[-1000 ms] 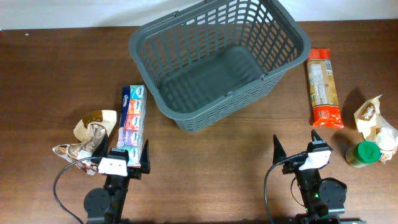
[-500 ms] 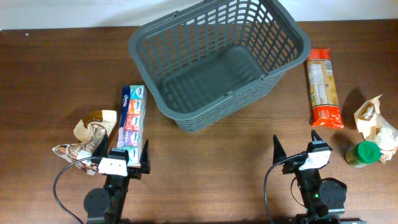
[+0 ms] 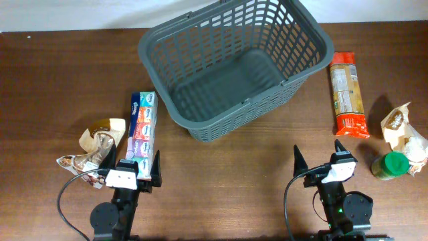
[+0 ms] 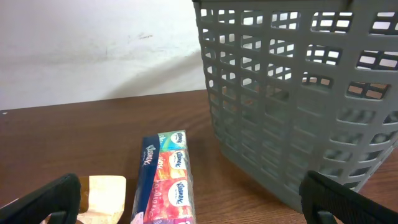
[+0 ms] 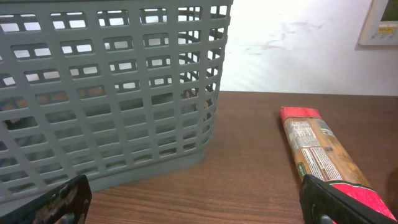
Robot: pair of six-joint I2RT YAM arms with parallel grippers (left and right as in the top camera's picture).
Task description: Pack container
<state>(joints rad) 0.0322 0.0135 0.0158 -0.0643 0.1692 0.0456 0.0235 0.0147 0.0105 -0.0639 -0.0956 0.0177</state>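
Note:
The dark grey lattice container (image 3: 160, 37) stands empty at the back middle of the table; its wall also shows in the left wrist view (image 4: 280, 99) and the right wrist view (image 5: 112, 93). My left gripper (image 3: 131, 164) is open and empty at the front left, just in front of a Kleenex tissue pack (image 3: 142, 124), which also shows in the left wrist view (image 4: 166, 180). My right gripper (image 3: 318, 158) is open and empty at the front right. A long orange-red packet (image 3: 348, 94) lies right of the container and shows in the right wrist view (image 5: 320, 152).
One beige-brown snack pouch lies at the left, showing in the left wrist view (image 4: 106, 194). A green-lidded jar (image 3: 390, 166) and a crumpled beige pouch (image 3: 401, 127) sit at the far right. A white wall backs the table.

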